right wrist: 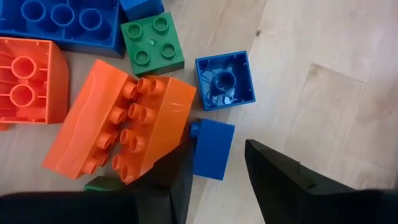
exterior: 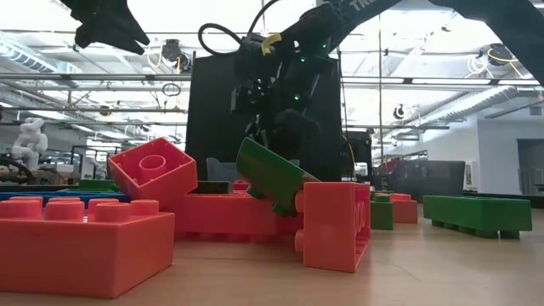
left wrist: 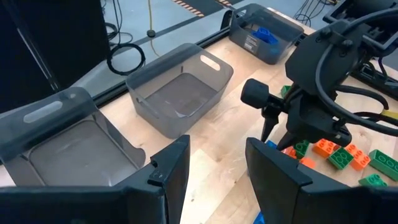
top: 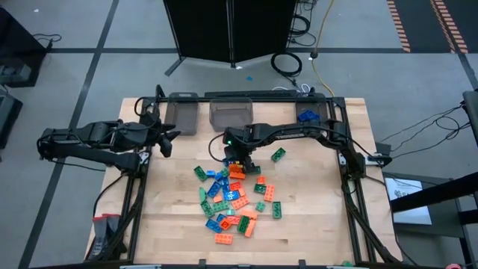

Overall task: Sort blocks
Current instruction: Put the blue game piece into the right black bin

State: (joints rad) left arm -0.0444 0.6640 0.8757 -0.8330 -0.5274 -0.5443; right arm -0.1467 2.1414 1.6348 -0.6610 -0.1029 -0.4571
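Wooden table (top: 314,224), right gripper (right wrist: 214,171) part-open astride a blue block (right wrist: 211,148), orange block (right wrist: 121,127) crowding alongside

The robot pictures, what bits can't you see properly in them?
- Right gripper, right wrist view: the fingers' bases run off the picture's edge.
- Blue bin's contents, high view: too small to count.
- Low view: big orange blocks up close hide the pile behind.

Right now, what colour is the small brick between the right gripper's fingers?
Blue brick, clearest in the right wrist view.
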